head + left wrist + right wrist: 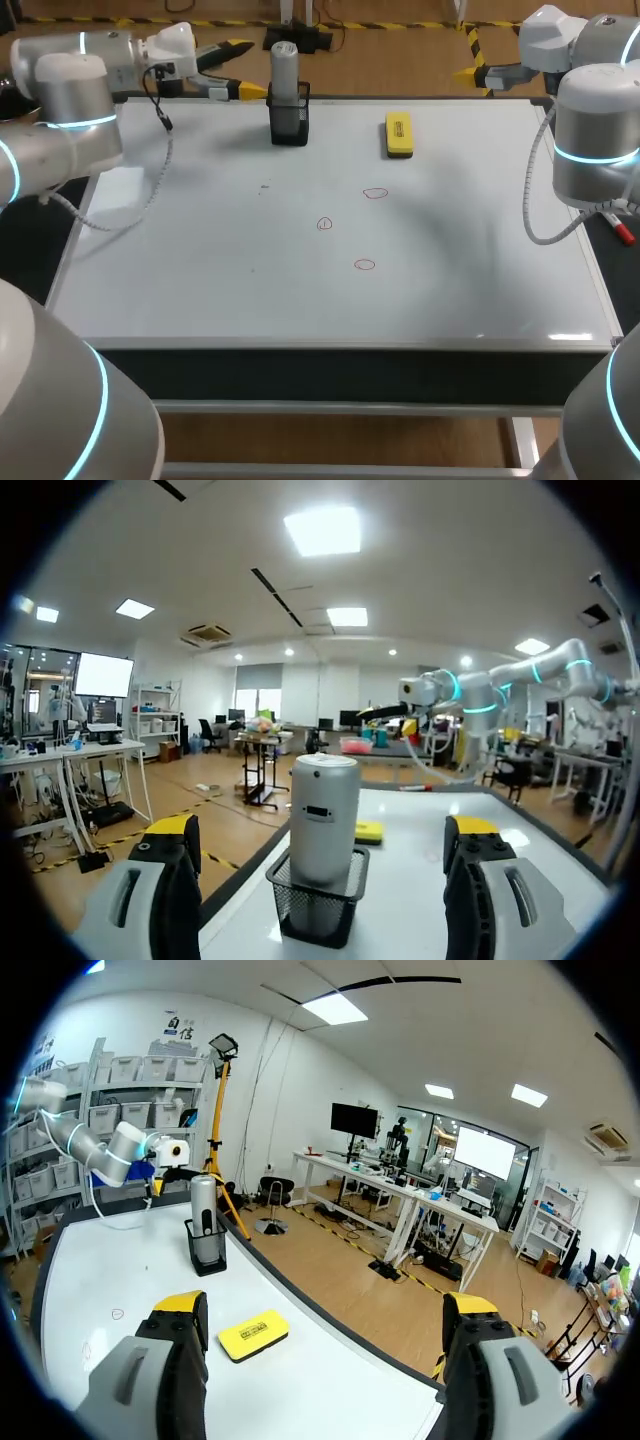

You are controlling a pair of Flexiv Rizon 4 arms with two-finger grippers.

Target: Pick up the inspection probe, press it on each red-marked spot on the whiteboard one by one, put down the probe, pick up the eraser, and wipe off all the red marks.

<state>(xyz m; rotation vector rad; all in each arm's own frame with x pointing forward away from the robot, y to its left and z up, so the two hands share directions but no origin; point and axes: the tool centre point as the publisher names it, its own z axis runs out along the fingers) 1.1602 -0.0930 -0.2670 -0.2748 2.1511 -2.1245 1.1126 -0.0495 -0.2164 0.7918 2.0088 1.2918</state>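
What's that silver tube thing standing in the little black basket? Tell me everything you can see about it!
It is the grey, metal-looking cylindrical inspection probe, with a rounded top and a small dark rectangular mark on its side. It stands upright, its lower end inside the black wire-mesh holder near the far edge of the flat white whiteboard. Only the holder touches it. The left gripper points at it, jaws open, apart from it.
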